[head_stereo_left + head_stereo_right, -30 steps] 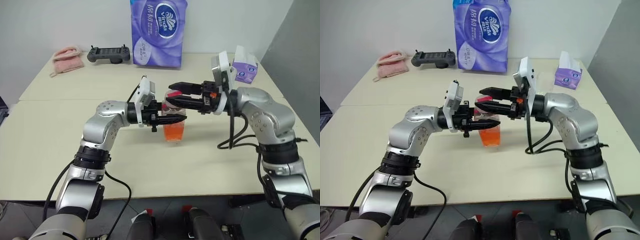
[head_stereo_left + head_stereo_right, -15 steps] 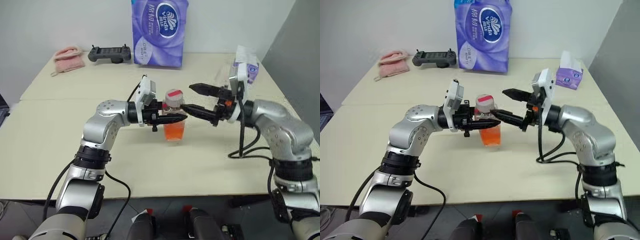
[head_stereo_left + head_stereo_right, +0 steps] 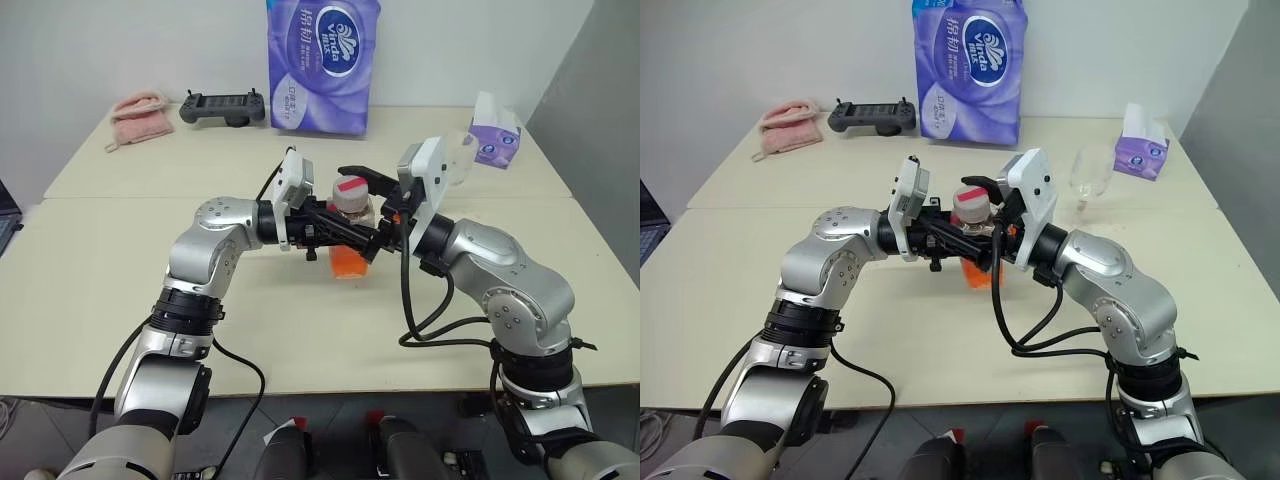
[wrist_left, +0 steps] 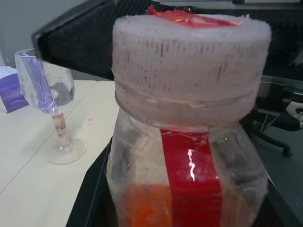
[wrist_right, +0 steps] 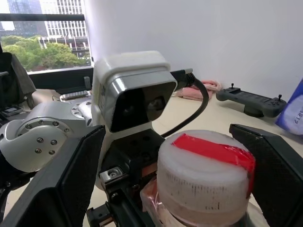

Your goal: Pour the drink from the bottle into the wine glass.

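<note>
My left gripper (image 3: pixel 352 240) is shut on the bottle (image 3: pixel 352 212), holding it upright just above the table's middle. The bottle is clear plastic with a red label strip (image 4: pixel 189 170) and a pale cap (image 5: pixel 203 175). The orange-red drink (image 3: pixel 347 265) fills its lower part. My right gripper (image 5: pixel 166 130) is open, with one finger (image 5: pixel 57 184) on each side of the cap and a gap on one side only. The wine glass (image 3: pixel 458 160) stands upright and clear at the back right, also seen as the wine glass (image 4: pixel 49 94) beyond the bottle.
A tall purple tissue pack (image 3: pixel 322 62) stands at the table's far edge. A black controller (image 3: pixel 222 106) and a pink cloth (image 3: pixel 138 106) lie to its left. A purple tissue box (image 3: pixel 497 140) sits just behind the wine glass.
My right gripper let go of the cap, swung out to the right with its fingers wide, then came back and now straddles the cap. The left arm and bottle stayed still.
</note>
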